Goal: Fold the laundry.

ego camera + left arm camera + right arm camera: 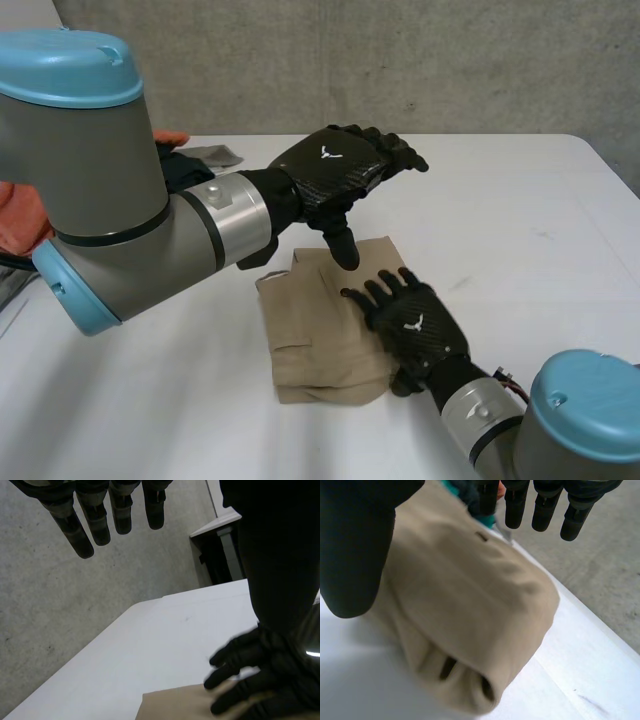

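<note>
Both hands are at a folded tan garment (315,340) that lies on the white table (520,220) near the robot. The right hand (415,325) lies palm down on the garment's right part, close to its right edge. Its fingers (542,510) are straight and slightly spread, resting on the cloth and gripping nothing. The left hand (335,170) hovers above the garment's far edge, clear of the cloth. Its fingers (95,522) are stretched out straight and its thumb (343,245) points down toward the garment, with nothing held. In the right wrist view the garment is a thick, rounded bundle with a small dark slit in its upper layer. Well beyond the garment, at the table's far left behind the left arm (110,200), lie an orange cloth (18,215) and a grey cloth (215,155).
</note>
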You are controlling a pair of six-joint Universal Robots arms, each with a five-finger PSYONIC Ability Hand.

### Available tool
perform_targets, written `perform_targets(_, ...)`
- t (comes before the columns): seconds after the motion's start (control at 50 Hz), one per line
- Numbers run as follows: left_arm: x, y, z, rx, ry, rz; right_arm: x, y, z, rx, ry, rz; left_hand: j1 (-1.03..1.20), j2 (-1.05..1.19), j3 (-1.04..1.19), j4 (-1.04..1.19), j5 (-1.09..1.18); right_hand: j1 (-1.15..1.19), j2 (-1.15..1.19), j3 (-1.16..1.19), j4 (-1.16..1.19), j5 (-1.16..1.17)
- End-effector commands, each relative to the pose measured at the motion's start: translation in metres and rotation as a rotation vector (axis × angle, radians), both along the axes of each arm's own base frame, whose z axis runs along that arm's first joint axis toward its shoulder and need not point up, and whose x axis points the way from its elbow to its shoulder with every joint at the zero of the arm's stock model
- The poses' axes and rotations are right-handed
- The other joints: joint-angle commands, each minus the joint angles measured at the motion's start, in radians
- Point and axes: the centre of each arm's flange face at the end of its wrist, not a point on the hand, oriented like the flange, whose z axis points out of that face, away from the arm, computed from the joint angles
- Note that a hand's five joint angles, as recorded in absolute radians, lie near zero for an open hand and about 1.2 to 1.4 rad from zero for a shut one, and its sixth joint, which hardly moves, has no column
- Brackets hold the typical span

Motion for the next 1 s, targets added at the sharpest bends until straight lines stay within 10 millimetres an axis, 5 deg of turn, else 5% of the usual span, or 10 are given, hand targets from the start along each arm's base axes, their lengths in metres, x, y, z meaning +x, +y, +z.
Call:
perform_targets(0.02,0.006,-0.009,-0.004,0.013,-0.005,0.019,-0.019,-0.033,0.026,0.285,-0.413,-0.195,-0.034,-0.036,-0.041,-0.028,-0.045,-0.018,-0.029,-0.034,-0.034,-0.041)
perform_targets(0.18,0.007,-0.009,0.0,0.01,0.0,0.022,-0.022,-0.027,0.006,0.522,-0.373,-0.191,-0.034,-0.036,-0.041,-0.028,-0.045,-0.018,-0.029,-0.034,-0.034,-0.041)
perform_targets(0.4,0.008,-0.009,0.0,0.011,0.001,0.018,-0.021,-0.039,-0.011,0.404,-0.271,-0.224,-0.034,-0.036,-0.041,-0.028,-0.045,-0.018,-0.029,-0.034,-0.034,-0.041)
perform_targets(0.48,0.009,-0.01,0.0,0.011,0.003,0.015,-0.02,-0.05,-0.013,0.351,-0.28,-0.255,-0.034,-0.036,-0.041,-0.028,-0.045,0.374,0.363,0.358,0.358,0.35)
perform_targets(0.5,0.01,-0.01,0.001,0.01,0.004,0.015,-0.02,-0.056,-0.014,0.323,-0.281,-0.267,-0.034,-0.036,-0.041,-0.028,-0.045,1.196,1.184,1.179,1.18,1.172)
perform_targets(0.56,0.01,-0.01,0.002,0.01,0.007,0.015,-0.023,-0.068,-0.013,0.261,-0.283,-0.306,-0.034,-0.036,-0.041,-0.028,-0.045,1.204,1.193,1.188,1.188,1.18)
perform_targets(0.7,0.013,-0.012,0.006,0.005,0.014,0.02,-0.03,-0.135,0.015,-0.025,-0.374,-0.434,-0.034,-0.036,-0.041,-0.028,-0.045,1.204,1.193,1.188,1.188,1.18)
perform_targets(0.8,0.014,-0.013,0.006,0.004,0.016,0.022,-0.043,-0.203,0.045,-0.159,-0.445,-0.49,-0.034,-0.036,-0.041,-0.028,-0.045,1.204,1.193,1.188,1.188,1.18)
perform_targets(0.92,0.012,-0.013,0.004,0.007,0.015,0.017,-0.067,-0.271,0.042,-0.174,-0.444,-0.614,-0.034,-0.036,-0.041,-0.028,-0.045,1.204,1.193,1.188,1.188,1.18)
perform_targets(1.0,0.012,-0.013,0.003,0.01,0.013,0.016,-0.099,-0.317,0.039,-0.185,-0.477,-0.757,-0.034,-0.036,-0.041,-0.028,-0.045,1.204,1.193,1.188,1.188,1.18)
